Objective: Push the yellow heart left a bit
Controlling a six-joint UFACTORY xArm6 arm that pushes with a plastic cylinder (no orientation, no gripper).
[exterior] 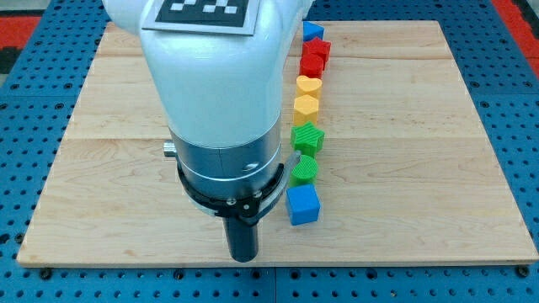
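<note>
The yellow heart point(309, 85) lies in a column of blocks right of the board's middle. Above it are two red blocks point(315, 55) and a blue block point(312, 31). Just below it is a second yellow block point(306, 106). My tip point(242, 258) is near the view's bottom, far below and to the left of the heart. It touches no block. The arm's white and grey body hides the board's upper left middle.
Below the yellow blocks the column goes on with a green block point(307, 136), a second green block point(305, 168) and a blue cube point(303, 204). The cube is the block nearest my tip, to its upper right. The wooden board point(421, 151) lies on a blue perforated table.
</note>
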